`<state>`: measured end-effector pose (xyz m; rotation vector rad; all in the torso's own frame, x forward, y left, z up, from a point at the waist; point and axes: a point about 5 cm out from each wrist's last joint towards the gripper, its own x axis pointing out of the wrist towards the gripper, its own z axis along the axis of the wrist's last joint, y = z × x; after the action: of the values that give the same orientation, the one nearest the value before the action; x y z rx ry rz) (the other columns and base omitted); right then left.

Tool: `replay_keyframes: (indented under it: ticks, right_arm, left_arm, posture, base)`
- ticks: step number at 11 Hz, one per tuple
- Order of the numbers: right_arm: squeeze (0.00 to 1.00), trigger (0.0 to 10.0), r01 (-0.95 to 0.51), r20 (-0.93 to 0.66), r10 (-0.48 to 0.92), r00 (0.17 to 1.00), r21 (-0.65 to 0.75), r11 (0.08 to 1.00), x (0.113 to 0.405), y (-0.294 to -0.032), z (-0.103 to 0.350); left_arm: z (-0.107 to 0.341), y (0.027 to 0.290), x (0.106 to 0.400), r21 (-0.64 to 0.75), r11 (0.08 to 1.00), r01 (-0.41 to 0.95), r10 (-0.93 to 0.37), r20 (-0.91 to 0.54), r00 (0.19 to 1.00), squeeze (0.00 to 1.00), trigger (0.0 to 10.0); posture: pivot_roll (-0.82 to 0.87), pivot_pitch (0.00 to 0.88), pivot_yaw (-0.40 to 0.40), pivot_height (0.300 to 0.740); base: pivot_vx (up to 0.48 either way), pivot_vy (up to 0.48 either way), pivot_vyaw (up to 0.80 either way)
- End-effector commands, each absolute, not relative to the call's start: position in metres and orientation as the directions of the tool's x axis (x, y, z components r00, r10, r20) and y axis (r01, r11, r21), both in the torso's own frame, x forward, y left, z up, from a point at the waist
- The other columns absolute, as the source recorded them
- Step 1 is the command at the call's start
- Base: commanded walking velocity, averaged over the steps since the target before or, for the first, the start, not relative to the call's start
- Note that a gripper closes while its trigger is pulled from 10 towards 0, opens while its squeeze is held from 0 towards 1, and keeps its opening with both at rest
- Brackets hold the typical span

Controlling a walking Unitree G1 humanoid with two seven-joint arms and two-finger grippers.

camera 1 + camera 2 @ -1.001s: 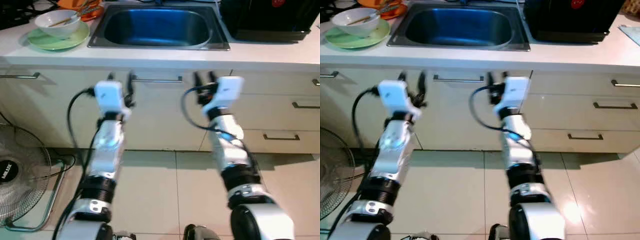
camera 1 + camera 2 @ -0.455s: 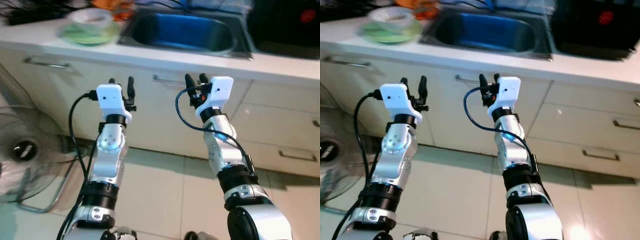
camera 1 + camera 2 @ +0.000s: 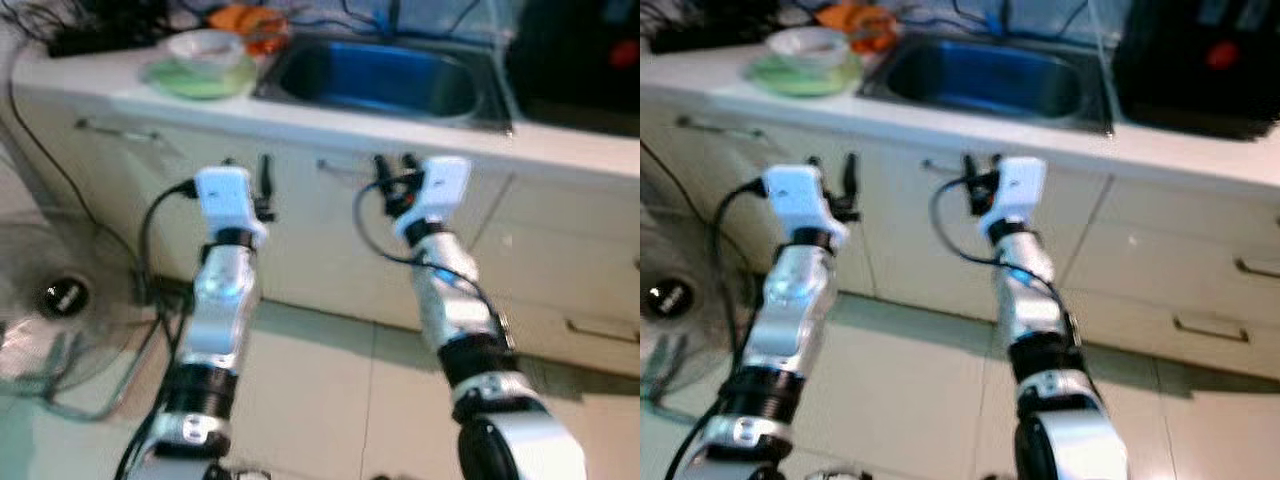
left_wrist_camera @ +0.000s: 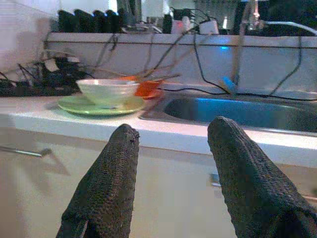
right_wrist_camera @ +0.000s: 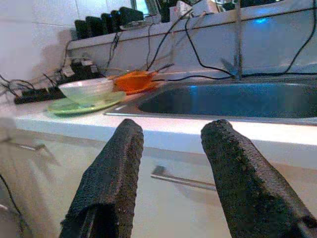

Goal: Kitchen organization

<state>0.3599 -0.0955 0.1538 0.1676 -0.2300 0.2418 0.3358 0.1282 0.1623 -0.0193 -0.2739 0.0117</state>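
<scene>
Both arms are raised before the cream cabinet front (image 3: 300,230). The left gripper (image 4: 171,173) and right gripper (image 5: 171,171) are spread apart, empty. Above, a white bowl (image 3: 205,45) rests on a green plate (image 3: 170,78) beside the stainless steel sink (image 3: 390,85); a floor fan (image 3: 50,300) stands left.

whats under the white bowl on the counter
The white bowl sits on a green plate, which rests on the counter left of the sink. The plate's middle is covered by the bowl, so anything there cannot be seen.

no text, label or number can be read anywhere.
</scene>
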Motion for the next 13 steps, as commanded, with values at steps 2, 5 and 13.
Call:
replay_keyframes:
  ticks: [2,5,13]
  right_arm:
    - [0.00,10.0,-0.252,0.250,0.214,0.944,0.132,0.959,0.361,-0.098,0.157]
    - [0.00,10.0,-0.271,0.265,0.236,0.935,0.106,0.957,0.360,-0.094,0.160]
    - [0.00,10.0,-0.298,0.270,0.259,0.927,0.116,0.947,0.360,-0.090,0.163]
  left_arm:
    - [0.165,0.126,0.335,-0.015,1.000,-0.016,0.019,0.270,0.963,0.00,10.0]
    - [0.168,0.125,0.336,-0.009,1.000,-0.017,0.019,0.275,0.961,0.00,10.0]
    - [0.171,0.125,0.337,-0.012,1.000,-0.020,0.023,0.279,0.960,0.00,10.0]
  posture:
    - [0.04,0.002,0.001,0.740]
    - [0.04,0.022,-0.002,0.740]
    - [0.04,0.028,-0.007,0.740]
  base:
    - [0.281,0.000,0.00]
    - [0.302,0.000,0.24]
    - [0.319,0.000,0.00]
